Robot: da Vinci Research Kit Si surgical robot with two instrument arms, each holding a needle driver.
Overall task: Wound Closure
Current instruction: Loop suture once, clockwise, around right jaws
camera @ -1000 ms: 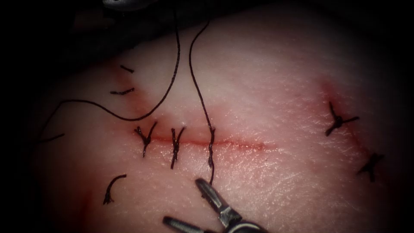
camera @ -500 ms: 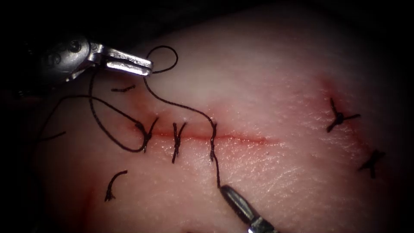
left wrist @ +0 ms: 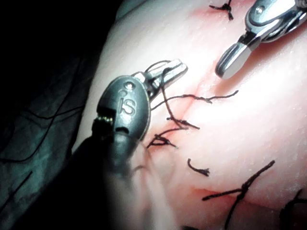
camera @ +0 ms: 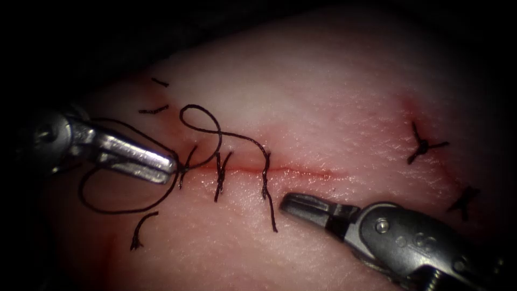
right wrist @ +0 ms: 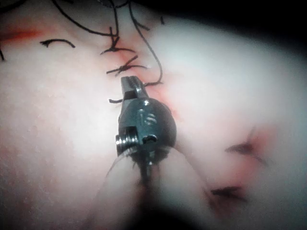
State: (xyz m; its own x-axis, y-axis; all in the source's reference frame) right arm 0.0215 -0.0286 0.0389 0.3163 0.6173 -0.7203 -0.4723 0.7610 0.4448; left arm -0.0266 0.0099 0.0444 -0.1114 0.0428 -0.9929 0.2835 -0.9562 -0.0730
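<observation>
Now left tool (camera: 171,164) down at cut (camera: 291,172), jaws gripping thread (camera: 204,121); right tool (camera: 288,202) let go, jaws closed, empty.

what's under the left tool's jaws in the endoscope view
The left tool lies over the tissue beside the cut's left end; dark thread loops round it. Anything directly beneath is covered.

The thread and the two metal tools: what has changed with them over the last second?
The left tool came in from the top, swept down to the cut's left end, and holds the thread, now lying slack in loops. The right tool gripped the thread's short end half a second ago and has let go; it sits shut beside it. The finished stitches and tissue are unchanged.
</observation>
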